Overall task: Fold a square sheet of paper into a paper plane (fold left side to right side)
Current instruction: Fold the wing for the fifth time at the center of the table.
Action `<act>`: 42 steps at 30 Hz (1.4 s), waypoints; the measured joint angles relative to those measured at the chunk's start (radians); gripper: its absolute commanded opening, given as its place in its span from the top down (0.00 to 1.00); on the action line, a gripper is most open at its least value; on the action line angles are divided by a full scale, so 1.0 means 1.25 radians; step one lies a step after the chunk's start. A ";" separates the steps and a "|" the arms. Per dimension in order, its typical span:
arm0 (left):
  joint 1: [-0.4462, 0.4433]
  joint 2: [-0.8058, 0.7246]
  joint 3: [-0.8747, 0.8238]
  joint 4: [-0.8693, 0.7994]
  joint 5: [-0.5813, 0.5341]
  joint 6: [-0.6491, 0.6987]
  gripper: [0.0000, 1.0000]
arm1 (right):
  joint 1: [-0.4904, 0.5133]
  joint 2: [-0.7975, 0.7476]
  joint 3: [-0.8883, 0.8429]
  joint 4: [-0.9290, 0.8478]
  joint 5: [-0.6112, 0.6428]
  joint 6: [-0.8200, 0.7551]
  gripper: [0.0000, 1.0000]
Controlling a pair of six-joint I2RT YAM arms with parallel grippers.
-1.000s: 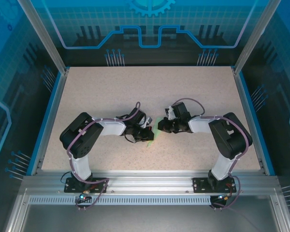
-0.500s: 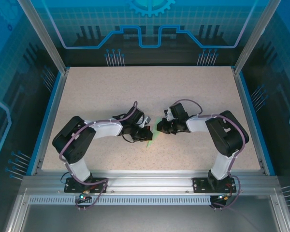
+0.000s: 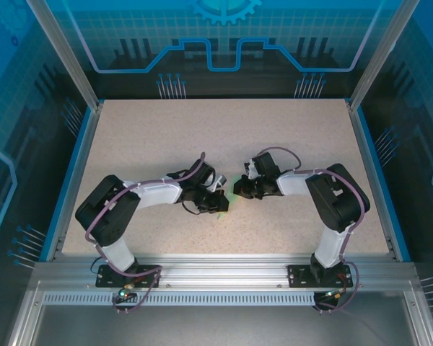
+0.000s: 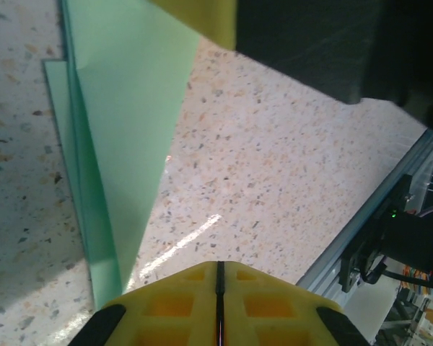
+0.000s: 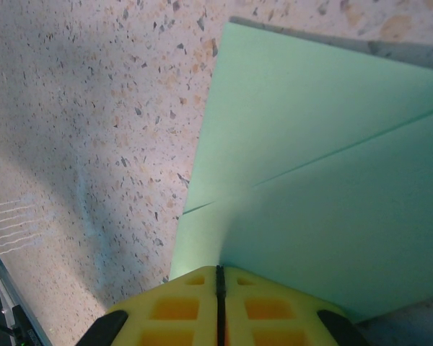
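Observation:
The sheet of paper [image 3: 232,196] lies mid-table, pale green and folded into a long narrow layered wedge [image 4: 123,108] that tapers toward my left gripper. My left gripper [image 3: 220,205] is moving a little above the table at the paper's near left, its yellow jaws [image 4: 219,288] shut with nothing between them and the paper's tip just to their left. My right gripper [image 3: 239,189] is at the paper's right side. Its jaws [image 5: 219,277] are shut where a raised layer of the creased paper [image 5: 325,144] meets them, apparently pinched. One of its yellow fingers [image 4: 202,14] shows over the paper's far end.
Speckled beige tabletop [image 3: 216,137] surrounds the paper on all sides. An aluminium rail [image 3: 216,267] runs along the near edge, and blue-edged walls [image 3: 71,173] bound the sides. The two wrists are close together at the centre.
The left arm's elbow has swung left and its gripper has lifted slightly off the paper. The right gripper has barely shifted.

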 measured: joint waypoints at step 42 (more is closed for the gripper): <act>0.014 0.045 -0.024 0.013 -0.025 0.003 0.90 | 0.008 0.008 0.042 -0.078 0.021 -0.048 0.91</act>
